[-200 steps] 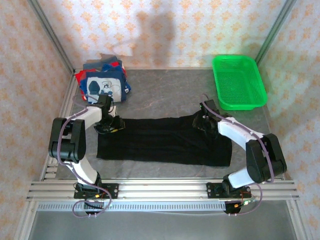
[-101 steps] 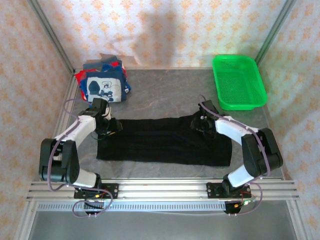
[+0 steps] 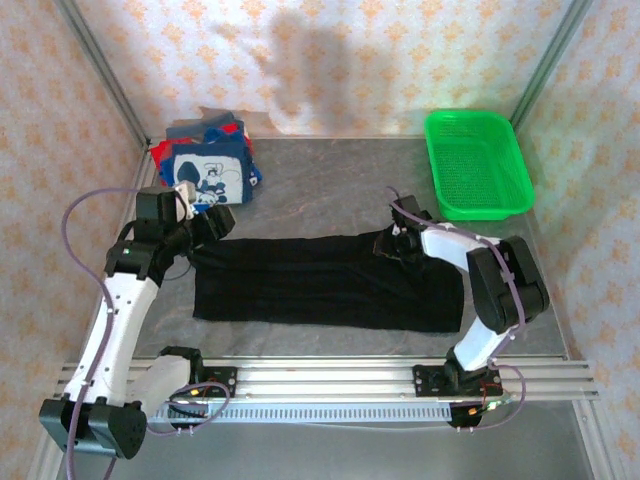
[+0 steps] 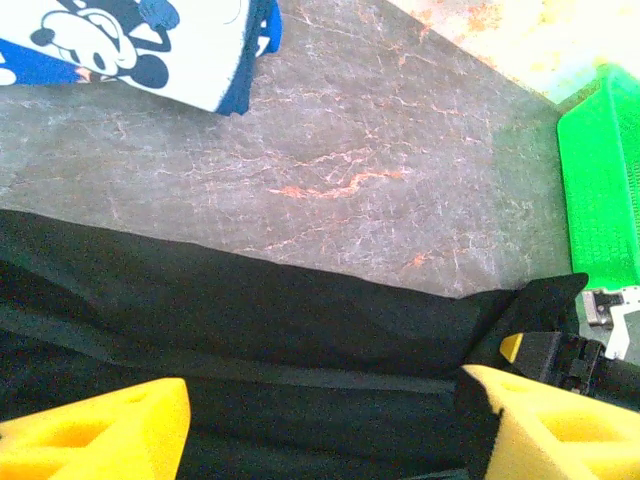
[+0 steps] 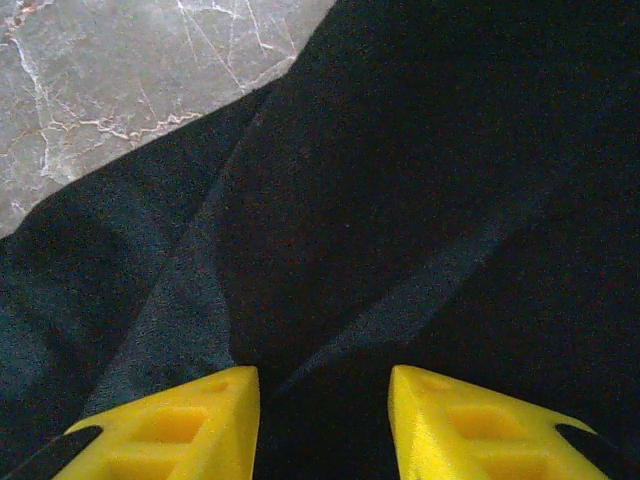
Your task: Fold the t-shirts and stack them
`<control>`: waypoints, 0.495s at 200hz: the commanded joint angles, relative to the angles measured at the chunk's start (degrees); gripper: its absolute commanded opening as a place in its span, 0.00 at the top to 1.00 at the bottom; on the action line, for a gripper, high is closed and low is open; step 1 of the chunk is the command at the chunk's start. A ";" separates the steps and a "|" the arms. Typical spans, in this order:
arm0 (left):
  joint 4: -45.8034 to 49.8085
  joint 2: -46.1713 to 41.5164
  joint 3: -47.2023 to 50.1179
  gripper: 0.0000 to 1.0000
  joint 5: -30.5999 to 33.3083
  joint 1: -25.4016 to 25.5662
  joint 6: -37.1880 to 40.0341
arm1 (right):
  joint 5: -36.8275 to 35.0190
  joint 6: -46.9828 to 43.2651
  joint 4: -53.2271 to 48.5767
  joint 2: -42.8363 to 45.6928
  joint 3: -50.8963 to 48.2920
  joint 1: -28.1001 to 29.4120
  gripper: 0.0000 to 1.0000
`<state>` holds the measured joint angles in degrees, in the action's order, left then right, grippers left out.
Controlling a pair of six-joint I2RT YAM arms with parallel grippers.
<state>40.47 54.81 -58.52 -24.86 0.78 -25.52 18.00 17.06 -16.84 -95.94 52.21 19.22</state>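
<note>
Here, the black t-shirt [image 3: 320, 285] is seen laid flat across the middle of the table [image 3: 330, 190] as a long, creased band. The left gripper [image 3: 212, 222] is held at its far left corner, fingers spread wide. The right gripper [image 3: 390, 243] is held at its far right corner, fingers parted over the cloth. The navy printed tee [image 3: 205, 178] is stacked far left.

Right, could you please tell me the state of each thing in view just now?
Black tee: spread flat in a long band, not yet stacked.
Tee stack: folded, a printed one on top.
Basket: upright, empty.
Left gripper: open, at the tee's left end.
Right gripper: open, over its right end.
</note>
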 commanded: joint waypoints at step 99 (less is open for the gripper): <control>6.55 -3.04 1.00 0.29 4.26 0.41 0.16 | 5.79 -2.39 -0.80 4.76 -1.65 0.23 0.97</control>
<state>45.69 52.53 -58.41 -22.15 0.78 -25.52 22.81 15.07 -16.69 -94.65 51.79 19.25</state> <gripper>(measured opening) 0.713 0.067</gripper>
